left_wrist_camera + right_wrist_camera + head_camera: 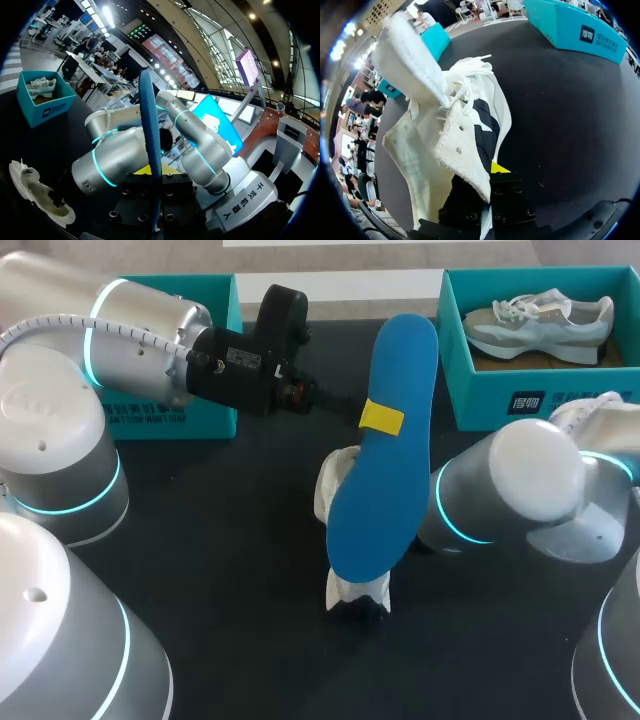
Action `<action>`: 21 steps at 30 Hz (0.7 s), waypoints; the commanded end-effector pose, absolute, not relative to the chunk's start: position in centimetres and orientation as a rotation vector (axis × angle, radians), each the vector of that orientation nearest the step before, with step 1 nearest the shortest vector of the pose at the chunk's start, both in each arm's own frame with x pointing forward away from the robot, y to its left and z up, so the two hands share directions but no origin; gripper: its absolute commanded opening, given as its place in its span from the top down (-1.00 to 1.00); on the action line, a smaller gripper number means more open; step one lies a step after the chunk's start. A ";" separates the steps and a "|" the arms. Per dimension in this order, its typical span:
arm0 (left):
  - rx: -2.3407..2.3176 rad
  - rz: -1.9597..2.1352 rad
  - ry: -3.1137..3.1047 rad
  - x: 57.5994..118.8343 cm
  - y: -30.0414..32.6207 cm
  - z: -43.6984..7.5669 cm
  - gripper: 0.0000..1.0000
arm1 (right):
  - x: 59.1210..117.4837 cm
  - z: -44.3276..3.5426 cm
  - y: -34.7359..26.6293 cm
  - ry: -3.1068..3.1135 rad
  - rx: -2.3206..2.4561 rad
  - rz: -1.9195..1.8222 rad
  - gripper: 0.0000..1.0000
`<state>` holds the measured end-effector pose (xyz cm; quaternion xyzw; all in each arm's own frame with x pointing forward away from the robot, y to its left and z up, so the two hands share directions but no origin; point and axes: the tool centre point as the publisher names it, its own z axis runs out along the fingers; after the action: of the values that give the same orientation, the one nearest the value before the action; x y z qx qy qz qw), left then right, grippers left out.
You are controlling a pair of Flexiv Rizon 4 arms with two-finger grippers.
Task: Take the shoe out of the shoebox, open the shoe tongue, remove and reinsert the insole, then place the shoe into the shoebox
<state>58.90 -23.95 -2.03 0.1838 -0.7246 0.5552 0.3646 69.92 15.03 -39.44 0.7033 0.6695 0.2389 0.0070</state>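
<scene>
My left gripper (381,418) is shut on a blue insole (385,460) and holds it in the air above the table's middle, one yellow tip showing on its face. In the left wrist view the insole (150,145) stands edge-on between the fingers of the left gripper (152,175). Under and behind the insole lies the white shoe (343,485), its tongue pulled up. My right gripper (487,172) is shut on the shoe's upper edge (455,145); in the head view the insole hides its fingers. The open teal shoebox (540,405) stands at the back right.
A grey and white shoe (540,318) lies inside the right shoebox. A second teal box (195,420) stands at the back left behind my left arm. My right arm's elbow (520,480) hangs in front of the right shoebox. Bare dark tabletop (230,540) lies in front of the shoe.
</scene>
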 end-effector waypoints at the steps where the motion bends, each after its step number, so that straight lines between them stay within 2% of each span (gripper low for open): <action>1: 0.473 1.428 -1.865 58.9 -24.0 -2.1 1.00 | 70.1 -40.3 16.0 2.077 2.221 0.739 1.00; 2: 0.473 1.428 -1.865 58.9 -24.0 -2.1 1.00 | 70.0 -40.3 16.0 2.061 2.237 0.740 1.00; 3: 0.473 1.428 -1.865 58.9 -24.0 -2.1 1.00 | 69.9 -40.2 15.9 2.050 2.246 0.735 0.17; 4: 0.473 1.428 -1.865 58.9 -24.0 -2.1 1.00 | 69.8 -39.9 15.8 2.039 2.259 0.753 -1.00; 14: 0.473 1.428 -1.865 58.9 -24.0 -2.1 1.00 | 68.8 -35.6 13.3 2.016 2.376 0.854 -1.00; 21: 0.473 1.428 -1.865 58.9 -24.0 -2.1 1.00 | 68.5 -32.8 12.6 2.201 2.405 1.201 -1.00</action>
<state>58.90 -23.95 -2.03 0.1838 -0.7246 0.5552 0.3646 69.01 15.65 -33.90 0.7251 0.6186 0.2924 -0.0774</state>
